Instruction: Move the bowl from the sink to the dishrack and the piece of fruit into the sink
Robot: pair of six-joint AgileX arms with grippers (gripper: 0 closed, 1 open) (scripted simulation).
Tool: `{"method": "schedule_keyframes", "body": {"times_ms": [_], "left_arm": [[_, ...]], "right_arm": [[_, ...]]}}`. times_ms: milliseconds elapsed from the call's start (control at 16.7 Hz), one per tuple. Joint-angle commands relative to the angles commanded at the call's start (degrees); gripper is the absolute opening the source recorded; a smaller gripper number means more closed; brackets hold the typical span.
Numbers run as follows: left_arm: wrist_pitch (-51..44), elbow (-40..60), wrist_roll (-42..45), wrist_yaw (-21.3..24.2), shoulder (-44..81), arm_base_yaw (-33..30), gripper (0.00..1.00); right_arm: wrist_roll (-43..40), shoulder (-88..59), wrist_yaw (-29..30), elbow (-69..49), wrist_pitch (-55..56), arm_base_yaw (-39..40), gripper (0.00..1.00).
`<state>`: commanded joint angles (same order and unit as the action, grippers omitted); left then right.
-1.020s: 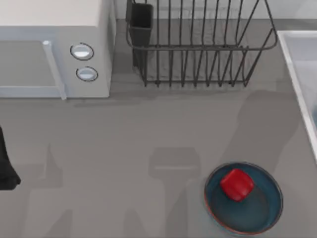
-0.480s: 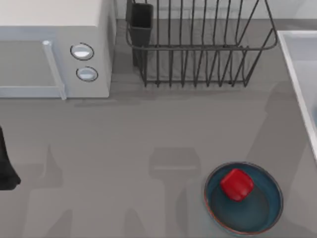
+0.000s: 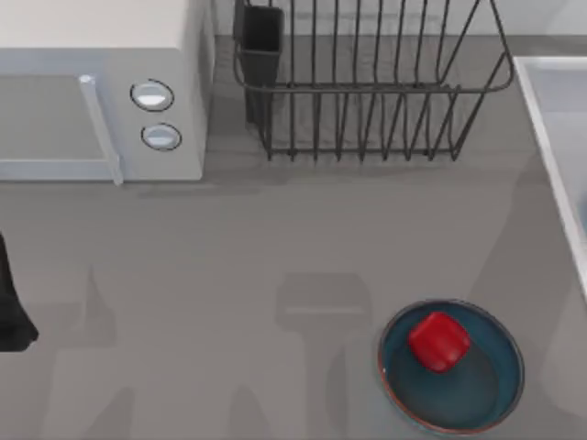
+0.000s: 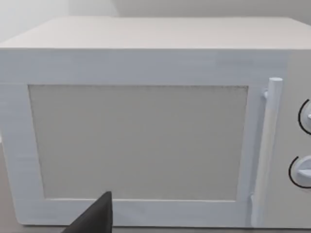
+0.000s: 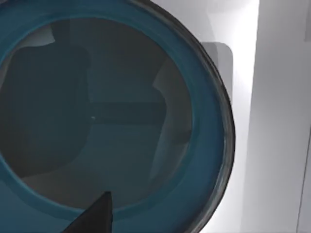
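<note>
Red and glossy, the fruit (image 3: 438, 341) sat in the shallow teal dish (image 3: 486, 399) at the table's near right, exactly where it had been a second before. The dish, the microwave (image 3: 101, 87) at far left and the wire dishrack (image 3: 371, 82) at the far middle had not moved either. What differed was the shadow on the grey table (image 3: 275, 247) at right: the broad dark shape below the dishrack a second earlier had slid toward the sink (image 3: 548, 119) and thinned. In the right wrist view the teal bowl (image 5: 209, 145) lay close beneath the camera inside the sink's pale basin (image 5: 282, 121), with one dark fingertip (image 5: 95, 216) at the frame edge; whether that claw was apart or together I cannot tell. The left arm (image 3: 11, 307) stayed parked at the table's left edge, its wrist view facing the microwave door (image 4: 138, 141), and its claw's state likewise could not be told.
</note>
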<state>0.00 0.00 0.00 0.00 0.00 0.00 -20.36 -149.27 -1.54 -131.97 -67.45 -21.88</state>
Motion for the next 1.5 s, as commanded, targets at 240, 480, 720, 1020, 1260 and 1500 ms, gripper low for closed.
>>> {"method": "schedule_keyframes", "body": {"times_ms": [240, 480, 720, 1020, 1260, 1500], "left_arm": [[0.0, 0.0, 0.0, 0.0, 0.0, 0.0, 1.0], [0.0, 0.0, 0.0, 0.0, 0.0, 0.0, 1.0], [0.0, 0.0, 0.0, 0.0, 0.0, 0.0, 1.0], [0.0, 0.0, 0.0, 0.0, 0.0, 0.0, 1.0], [0.0, 0.0, 0.0, 0.0, 0.0, 0.0, 1.0], [0.0, 0.0, 0.0, 0.0, 0.0, 0.0, 1.0]], "right_arm": [[0.14, -4.25, 0.08, 3.86, 8.6, 0.14, 1.0], [0.2, -5.84, 0.1, 5.31, 11.28, 0.19, 1.0], [0.2, -5.84, 0.1, 5.31, 11.28, 0.19, 0.85], [0.2, -5.84, 0.1, 5.31, 11.28, 0.19, 0.47], [0.2, -5.84, 0.1, 5.31, 11.28, 0.19, 0.17], [0.2, -5.84, 0.1, 5.31, 11.28, 0.19, 0.0]]}}
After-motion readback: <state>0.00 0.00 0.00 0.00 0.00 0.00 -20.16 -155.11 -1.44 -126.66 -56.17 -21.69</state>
